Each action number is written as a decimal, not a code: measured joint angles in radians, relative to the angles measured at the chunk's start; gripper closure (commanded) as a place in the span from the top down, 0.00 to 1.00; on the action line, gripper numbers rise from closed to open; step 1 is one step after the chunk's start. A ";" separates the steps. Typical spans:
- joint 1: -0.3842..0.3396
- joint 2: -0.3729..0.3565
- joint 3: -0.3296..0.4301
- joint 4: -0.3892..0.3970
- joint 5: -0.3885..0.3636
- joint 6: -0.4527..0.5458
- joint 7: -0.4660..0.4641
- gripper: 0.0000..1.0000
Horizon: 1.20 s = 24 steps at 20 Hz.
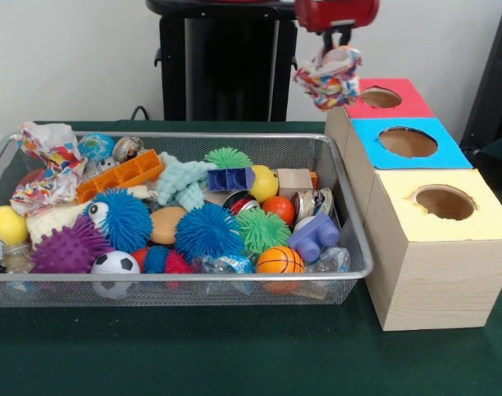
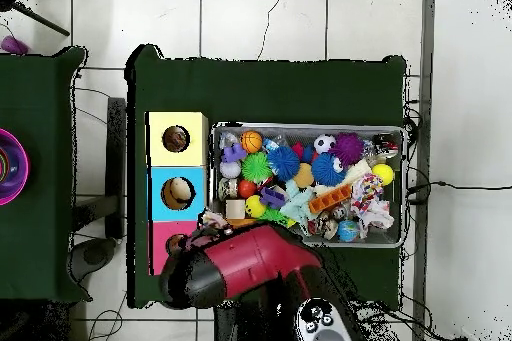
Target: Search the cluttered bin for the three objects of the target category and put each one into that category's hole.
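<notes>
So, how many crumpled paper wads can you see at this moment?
2: one paper wad hangs from the end effector; one wad lies at the bin's left end. Clutter may hide others.

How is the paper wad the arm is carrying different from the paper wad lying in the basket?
The carried paper wad hangs in the air from the tool, near the red-topped box; the basket paper wad lies at the far corner of the wire basket among toys. The carried one looks smaller and rounder, the other more spread out. Both are crumpled white paper with colored patches.
</notes>
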 measured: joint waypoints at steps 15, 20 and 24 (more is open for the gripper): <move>0.168 0.062 -0.130 -0.010 0.151 -0.008 0.001 0.00; 0.183 0.081 -0.155 -0.039 0.171 -0.008 0.001 0.00; 0.193 0.094 -0.170 -0.072 0.171 -0.008 0.001 0.00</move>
